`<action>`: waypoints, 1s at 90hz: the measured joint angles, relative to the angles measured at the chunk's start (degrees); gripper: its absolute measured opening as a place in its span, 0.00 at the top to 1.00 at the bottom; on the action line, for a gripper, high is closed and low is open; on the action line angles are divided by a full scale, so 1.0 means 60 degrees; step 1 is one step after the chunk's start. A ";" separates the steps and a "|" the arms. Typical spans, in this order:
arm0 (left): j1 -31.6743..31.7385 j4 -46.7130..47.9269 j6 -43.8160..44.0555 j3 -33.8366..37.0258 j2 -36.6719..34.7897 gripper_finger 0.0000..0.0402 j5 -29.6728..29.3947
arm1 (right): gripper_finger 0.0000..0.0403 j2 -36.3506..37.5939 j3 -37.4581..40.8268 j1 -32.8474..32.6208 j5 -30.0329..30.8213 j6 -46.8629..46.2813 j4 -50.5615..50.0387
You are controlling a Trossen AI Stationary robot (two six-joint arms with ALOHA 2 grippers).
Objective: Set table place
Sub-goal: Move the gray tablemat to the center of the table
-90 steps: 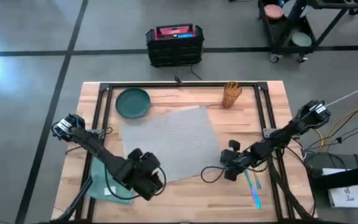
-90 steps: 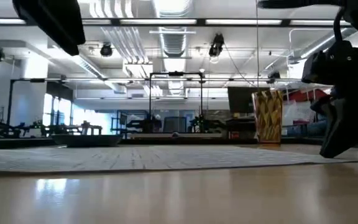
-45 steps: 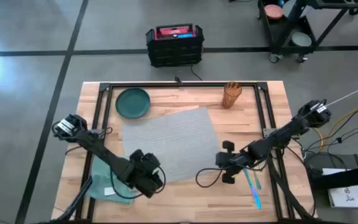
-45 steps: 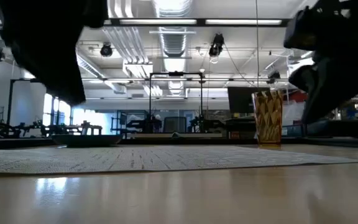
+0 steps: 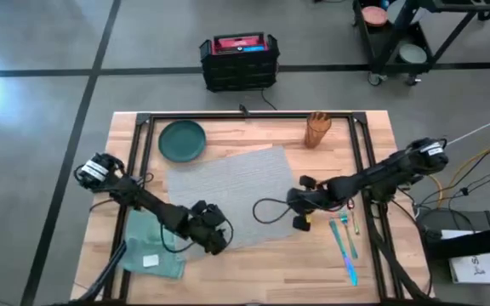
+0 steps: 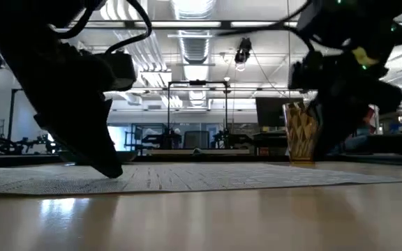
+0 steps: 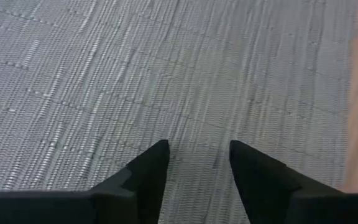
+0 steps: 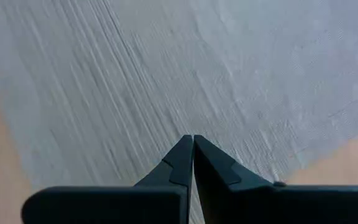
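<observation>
Grippers (image 7: 194, 152) (image 8: 193, 149) over placemat (image 5: 228, 191), perhaps touching

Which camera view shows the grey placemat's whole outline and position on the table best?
The high view: it alone shows the whole placemat lying skewed on the table, with both grippers at its near edge. The low view shows it edge-on as a thin strip. The wrist views show only close patches of weave.
</observation>
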State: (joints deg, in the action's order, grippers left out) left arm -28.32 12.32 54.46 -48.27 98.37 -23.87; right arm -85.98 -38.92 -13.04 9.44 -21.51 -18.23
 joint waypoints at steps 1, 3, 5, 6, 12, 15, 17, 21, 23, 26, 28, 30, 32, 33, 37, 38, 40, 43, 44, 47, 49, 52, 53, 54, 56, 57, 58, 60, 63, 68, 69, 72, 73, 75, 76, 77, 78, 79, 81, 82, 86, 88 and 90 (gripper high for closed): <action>0.0000 -0.0003 0.0000 0.0000 0.0000 0.62 0.0003 | 1.00 -0.0034 0.0019 -0.0001 -0.0007 0.0000 0.0010; 0.0000 -0.0003 0.0000 0.0001 0.0000 0.62 0.0007 | 1.00 -0.0106 0.0058 -0.0007 -0.0009 -0.0029 0.0004; 0.0000 -0.0006 -0.0003 0.0003 0.0000 0.63 0.0012 | 1.00 -0.0175 0.0104 -0.0010 -0.0015 -0.0077 0.0000; 0.0000 -0.0007 -0.0011 0.0001 0.0000 0.63 0.0020 | 1.00 -0.0198 0.0127 -0.0014 -0.0017 -0.0110 0.0022; 0.0002 0.0021 -0.0145 -0.0074 0.0000 0.65 0.0072 | 1.00 -0.0262 0.0304 -0.0088 -0.0123 -0.0394 0.0163; 0.0000 0.0022 -0.0269 -0.0142 0.0000 0.65 0.0127 | 1.00 -0.0312 0.0394 -0.0157 -0.0130 -0.0588 0.0187; -0.0004 0.0014 -0.0376 -0.0206 0.0000 0.66 0.0140 | 1.00 -0.0312 0.0430 -0.0226 -0.0073 -0.0766 0.0211; -0.0004 -0.0035 -0.0619 -0.0326 0.0000 0.66 0.0137 | 1.00 -0.0281 0.0544 -0.0399 0.0014 -0.1111 0.0274; -0.0004 -0.0037 -0.0717 -0.0387 0.0000 0.67 0.0142 | 1.00 -0.0255 0.0583 -0.0494 -0.0013 -0.1284 0.0248; -0.0007 -0.0035 -0.0855 -0.0471 0.0000 0.67 0.0151 | 1.00 -0.0198 0.0633 -0.0660 -0.0073 -0.1510 0.0207; -0.0006 -0.0012 -0.0937 -0.0532 0.0000 0.67 0.0152 | 1.00 -0.0158 0.0657 -0.0781 -0.0119 -0.1639 0.0195; -0.0004 0.0019 -0.0995 -0.0599 0.0000 0.67 0.0157 | 1.00 -0.0111 0.0680 -0.0901 -0.0139 -0.1819 0.0173; -0.0004 0.0019 -0.1031 -0.0665 0.0000 0.67 0.0158 | 1.00 -0.0072 0.0694 -0.1029 -0.0186 -0.1966 0.0119; -0.0004 0.0017 -0.1038 -0.0697 0.0000 0.67 0.0160 | 1.00 -0.0050 0.0699 -0.1096 -0.0203 -0.2056 0.0093; -0.0004 0.0004 -0.1038 -0.0800 0.0000 0.66 0.0162 | 1.00 0.0034 0.0713 -0.1391 -0.0298 -0.2324 0.0016; -0.0004 0.0008 -0.1032 -0.0821 0.0000 0.66 0.0162 | 1.00 0.0056 0.0716 -0.1468 -0.0324 -0.2388 0.0002; -0.0021 0.0011 -0.1007 -0.0856 0.0000 0.66 0.0164 | 1.00 0.0095 0.0725 -0.1624 -0.0364 -0.2531 -0.0038; -0.0048 0.0011 -0.0955 -0.0883 0.0000 0.66 0.0177 | 1.00 0.0132 0.0734 -0.1864 -0.0408 -0.2739 -0.0090; -0.0059 0.0012 -0.0944 -0.0885 0.0000 0.66 0.0195 | 1.00 0.0142 0.0737 -0.1950 -0.0410 -0.2824 -0.0101; -0.0092 0.0022 -0.0918 -0.0889 0.0000 0.65 0.0305 | 1.00 0.0189 0.0740 -0.2192 -0.0417 -0.3094 -0.0108; -0.0115 0.0022 -0.0918 -0.0889 0.0000 0.65 0.0451 | 1.00 0.0209 0.0740 -0.2351 -0.0434 -0.3291 -0.0108; -0.0148 0.0028 -0.0907 -0.0889 0.0000 0.65 0.0642 | 1.00 0.0224 0.0740 -0.2591 -0.0468 -0.3583 -0.0104; -0.0149 0.0029 -0.0896 -0.0889 0.0000 0.65 0.0691 | 1.00 0.0230 0.0740 -0.2667 -0.0502 -0.3653 -0.0104; -0.0156 0.0029 -0.0889 -0.0889 0.0000 0.65 0.0744 | 1.00 0.0239 0.0740 -0.2740 -0.0546 -0.3716 -0.0106; -0.0170 0.0029 -0.0865 -0.0889 0.0000 0.65 0.0862 | 1.00 0.0267 0.0740 -0.2876 -0.0682 -0.3787 -0.0124; -0.0174 0.0032 -0.0841 -0.0889 0.0000 0.65 0.0914 | 1.00 0.0282 0.0740 -0.2937 -0.0772 -0.3793 -0.0141; -0.0175 0.0036 -0.0811 -0.0889 0.0000 0.65 0.0957 | 1.00 0.0306 0.0740 -0.2994 -0.0880 -0.3801 -0.0167; -0.0177 0.0047 -0.0778 -0.0889 0.0000 0.65 0.1071 | 1.00 0.0351 0.0740 -0.3089 -0.1179 -0.3797 -0.0250; -0.0170 0.0067 -0.0719 -0.0891 -0.0001 0.66 0.1208 | 1.00 0.0485 0.0740 -0.3201 -0.1732 -0.3765 -0.0459; -0.0163 0.0227 -0.0662 -0.0993 -0.0004 0.67 0.1459 | 1.00 0.0821 0.0756 -0.3306 -0.2607 -0.3856 -0.1033; -0.0161 0.0257 -0.0641 -0.1025 -0.0004 0.68 0.1487 | 1.00 0.0906 0.0774 -0.3314 -0.2730 -0.3917 -0.1181; -0.0160 0.0335 -0.0644 -0.1138 -0.0004 0.68 0.1505 | 1.00 0.1179 0.0804 -0.3331 -0.2903 -0.4037 -0.1589; -0.0161 0.0363 -0.0652 -0.1178 -0.0006 0.69 0.1511 | 1.00 0.1270 0.0816 -0.3333 -0.2920 -0.4070 -0.1718; -0.0166 0.0419 -0.0689 -0.1248 -0.0016 0.69 0.1531 | 1.00 0.1455 0.0841 -0.3332 -0.2865 -0.4153 -0.1848; -0.0168 0.0439 -0.0716 -0.1276 -0.0022 0.70 0.1539 | 1.00 0.1547 0.0846 -0.3329 -0.2796 -0.4172 -0.1866; -0.0168 0.0461 -0.0751 -0.1298 -0.0027 0.70 0.1544 | 1.00 0.1649 0.0845 -0.3326 -0.2699 -0.4168 -0.1841; -0.0168 0.0481 -0.0793 -0.1317 -0.0030 0.70 0.1547 | 1.00 0.1749 0.0842 -0.3323 -0.2587 -0.4164 -0.1804; -0.0168 0.0497 -0.0844 -0.1332 -0.0033 0.70 0.1550 | 1.00 0.1845 0.0836 -0.3319 -0.2453 -0.4162 -0.1747; -0.0168 0.0546 -0.0947 -0.1351 -0.0033 0.71 0.1548 | 1.00 0.2034 0.0813 -0.3314 -0.2138 -0.4138 -0.1643; -0.0168 0.0564 -0.0997 -0.1351 -0.0033 0.71 0.1544 | 1.00 0.2127 0.0801 -0.3312 -0.1954 -0.4109 -0.1600; -0.0162 0.0708 -0.1160 -0.1332 -0.0033 0.71 0.1461 | 1.00 0.2395 0.0787 -0.3311 -0.1109 -0.3977 -0.1526; -0.0155 0.0758 -0.1206 -0.1312 -0.0033 0.71 0.1375 | 1.00 0.2480 0.0792 -0.3311 -0.0712 -0.3925 -0.1555; -0.0144 0.0808 -0.1243 -0.1308 -0.0033 0.71 0.1287 | 1.00 0.2549 0.0804 -0.3296 -0.0340 -0.3871 -0.1577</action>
State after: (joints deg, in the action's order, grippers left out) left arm -29.18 17.16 47.00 -56.12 98.17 -16.15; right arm -70.69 -34.10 -32.82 7.40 -44.73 -27.69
